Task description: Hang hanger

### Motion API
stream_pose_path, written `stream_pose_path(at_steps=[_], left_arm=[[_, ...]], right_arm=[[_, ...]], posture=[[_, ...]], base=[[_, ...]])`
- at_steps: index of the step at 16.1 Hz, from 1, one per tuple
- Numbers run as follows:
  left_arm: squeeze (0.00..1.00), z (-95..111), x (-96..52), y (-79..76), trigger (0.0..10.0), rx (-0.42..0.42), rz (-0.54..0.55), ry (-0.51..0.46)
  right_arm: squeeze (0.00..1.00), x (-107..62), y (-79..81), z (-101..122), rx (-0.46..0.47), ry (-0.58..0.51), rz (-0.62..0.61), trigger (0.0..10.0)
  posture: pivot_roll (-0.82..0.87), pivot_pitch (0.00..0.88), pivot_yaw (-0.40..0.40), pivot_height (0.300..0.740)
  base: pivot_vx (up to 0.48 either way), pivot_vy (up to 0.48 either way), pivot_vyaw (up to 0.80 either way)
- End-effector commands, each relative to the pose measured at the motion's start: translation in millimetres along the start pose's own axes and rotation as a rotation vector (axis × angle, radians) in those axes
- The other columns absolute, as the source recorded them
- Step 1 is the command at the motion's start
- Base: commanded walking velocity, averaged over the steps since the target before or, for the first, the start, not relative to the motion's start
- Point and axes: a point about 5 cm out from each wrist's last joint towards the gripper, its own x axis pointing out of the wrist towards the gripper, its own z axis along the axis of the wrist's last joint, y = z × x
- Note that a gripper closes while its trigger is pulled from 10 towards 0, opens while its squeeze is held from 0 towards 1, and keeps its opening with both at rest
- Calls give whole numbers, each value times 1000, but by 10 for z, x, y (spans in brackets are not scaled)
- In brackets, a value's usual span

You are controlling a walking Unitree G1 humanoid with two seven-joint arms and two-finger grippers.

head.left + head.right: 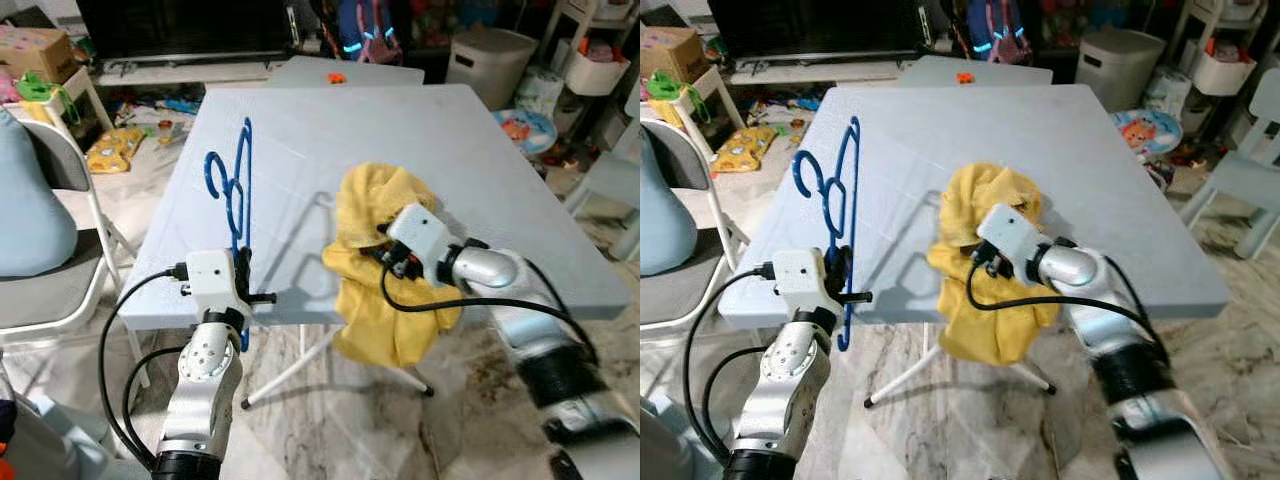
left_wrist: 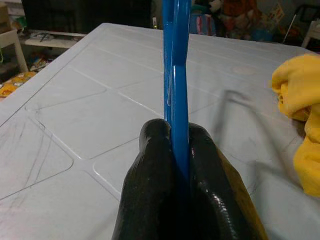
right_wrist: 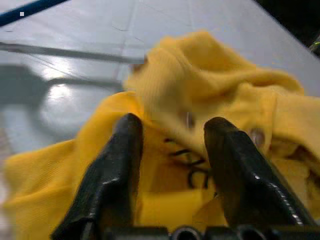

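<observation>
The left end effector is clamped on the blue hanger, its two black fingers pressed together on either side of the thin plastic bar. It sits at the near left edge of the pale grey surface, and the hanger stands upright above it, with the hook curling toward the robot's left and the lower end dropping just below the surface's edge.

The right end effector is spread apart, its fingers held above the crumpled yellow garment. Fabric shows between the two fingers, but they are not closed on it. The garment lies bunched near the front edge of the surface, part of it draping over that edge and hanging down. Dark print and a couple of small buttons show on the cloth in the right wrist view. The garment sits well to the right of the hanger, with bare surface between them.

Beside the surface on the robot's left stands a grey folding chair with a pale blue cushion on it. Beyond the far edge are a second small table with a small orange object on it, a white bin, and toys scattered over the floor.
</observation>
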Motion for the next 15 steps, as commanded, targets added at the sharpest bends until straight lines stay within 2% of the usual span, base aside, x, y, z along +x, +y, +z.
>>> stream_pose_path(at_steps=[1,2,4,7,10,11,13,14,15], left_arm=[[0,-106,-6,0,10000,-7,1,54],[0,-104,-4,3,10000,-9,2,54],[0,-127,2,-1,10000,-15,0,62],[0,-130,9,1,10000,-16,-2,64],[0,-138,10,-6,10000,-15,-7,67],[0,-140,10,-7,10000,-16,-8,67],[0,-140,10,-3,10000,-18,-9,69],[0,-141,10,-1,10000,-18,-8,68],[0,-143,10,2,10000,-17,-8,68]], right_arm=[[1000,-71,9,-2,20,13,37,10000],[1000,-109,-1,-15,37,19,45,10000],[1000,-228,69,-65,58,57,138,10000],[1000,-309,124,-107,56,90,159,10000],[1000,-290,198,-171,-1,140,118,10000],[1000,-264,216,-185,6,144,92,10000],[949,-193,288,-259,-36,174,38,10000],[824,-153,306,-297,-58,191,-4,10000],[608,-121,310,-314,-61,195,-43,10000]], posture=[[-56,21,8,740],[-56,21,8,740],[-58,18,6,740],[-63,18,11,740],[-65,20,14,740],[-67,22,15,740],[-65,22,16,740],[-62,21,14,740],[-62,21,14,740]], base=[[0,0,0],[0,0,0],[0,0,0],[0,0,0],[0,0,0],[0,0,0],[0,0,0],[0,0,0],[0,0,0]])
